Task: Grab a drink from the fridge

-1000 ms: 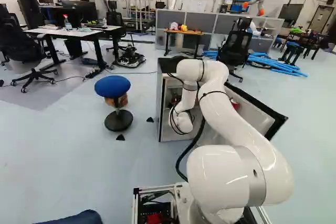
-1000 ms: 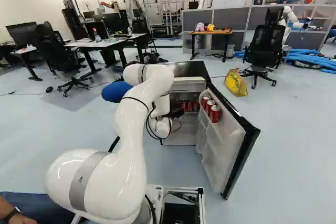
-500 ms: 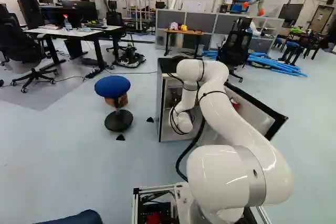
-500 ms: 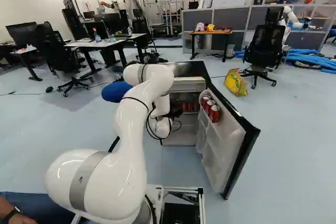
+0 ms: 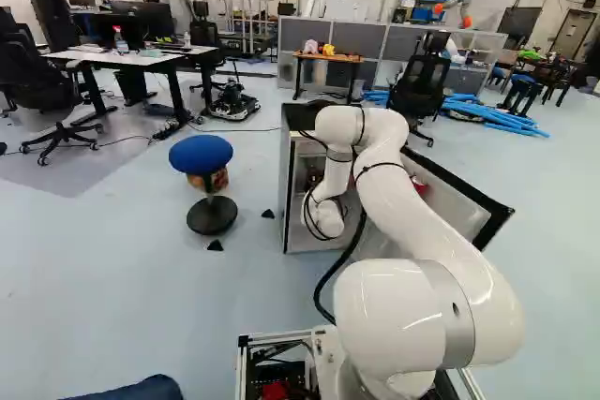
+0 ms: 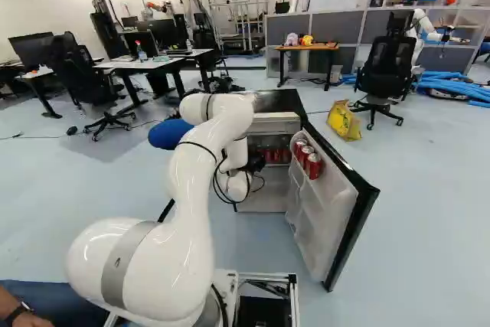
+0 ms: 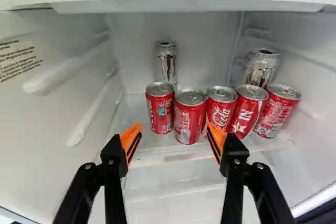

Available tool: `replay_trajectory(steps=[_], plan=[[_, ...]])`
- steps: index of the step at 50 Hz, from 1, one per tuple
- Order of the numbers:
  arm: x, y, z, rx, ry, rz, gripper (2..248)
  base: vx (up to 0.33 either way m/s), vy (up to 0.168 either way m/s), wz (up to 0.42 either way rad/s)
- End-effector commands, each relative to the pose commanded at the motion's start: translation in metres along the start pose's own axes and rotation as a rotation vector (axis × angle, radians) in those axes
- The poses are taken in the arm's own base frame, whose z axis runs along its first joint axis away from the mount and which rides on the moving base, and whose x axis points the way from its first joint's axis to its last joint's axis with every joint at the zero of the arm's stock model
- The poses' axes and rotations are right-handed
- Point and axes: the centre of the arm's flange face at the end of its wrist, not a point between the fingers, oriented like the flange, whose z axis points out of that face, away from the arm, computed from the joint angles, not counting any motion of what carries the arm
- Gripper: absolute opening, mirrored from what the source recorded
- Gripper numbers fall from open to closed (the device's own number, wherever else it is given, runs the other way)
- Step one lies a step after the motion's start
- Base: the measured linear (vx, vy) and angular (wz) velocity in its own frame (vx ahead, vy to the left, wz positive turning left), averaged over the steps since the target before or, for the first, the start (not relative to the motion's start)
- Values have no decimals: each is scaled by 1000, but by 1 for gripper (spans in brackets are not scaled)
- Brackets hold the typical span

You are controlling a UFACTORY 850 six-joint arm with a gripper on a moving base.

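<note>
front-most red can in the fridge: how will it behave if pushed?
The front-most red can likely slides easily: its sides and the shelf look smooth. Upright and taller than wide, it may tip if pushed high.

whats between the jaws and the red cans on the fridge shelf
Nothing: the wrist view shows only bare shelf in front of the red cans.

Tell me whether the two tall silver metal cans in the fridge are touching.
Apart: in the wrist view, white back wall shows between one silver can and the other silver can.
</note>
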Motion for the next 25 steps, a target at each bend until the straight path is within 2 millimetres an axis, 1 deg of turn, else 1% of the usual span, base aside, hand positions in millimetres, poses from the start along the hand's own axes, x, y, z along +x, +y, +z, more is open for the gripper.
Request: replay_trajectory(steps=[25], plan=[[0, 0, 1, -1, 1, 0, 181, 0, 0, 0]])
